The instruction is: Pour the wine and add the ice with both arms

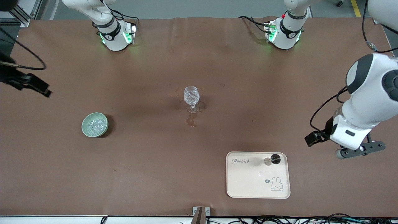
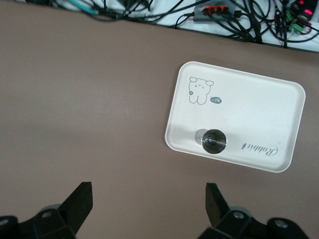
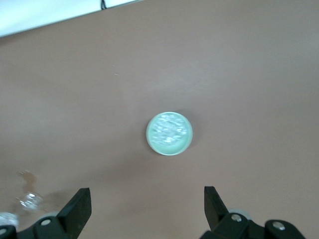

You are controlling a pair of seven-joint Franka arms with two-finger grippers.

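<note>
A clear stemmed glass (image 1: 191, 97) stands upright mid-table. The ice (image 1: 95, 125) fills a pale green bowl (image 1: 85, 128) toward the right arm's end; the right wrist view shows that bowl (image 3: 169, 145) too. A dark round-topped vessel (image 1: 275, 159) stands on a cream tray (image 1: 258, 186); the wine itself is hidden. My left gripper (image 2: 148, 191) hangs open and empty over bare table beside the tray (image 2: 259, 107), and shows at the table's end (image 1: 360, 150). My right gripper (image 3: 147, 196) is open and empty, high over the table beside the bowl, at the other end (image 1: 32, 84).
A small wet stain (image 1: 191, 120) marks the brown cloth just nearer the camera than the glass. Both arm bases (image 1: 116, 34) (image 1: 284, 32) stand along the table's back edge. Cables (image 2: 224, 15) lie off the table's front edge.
</note>
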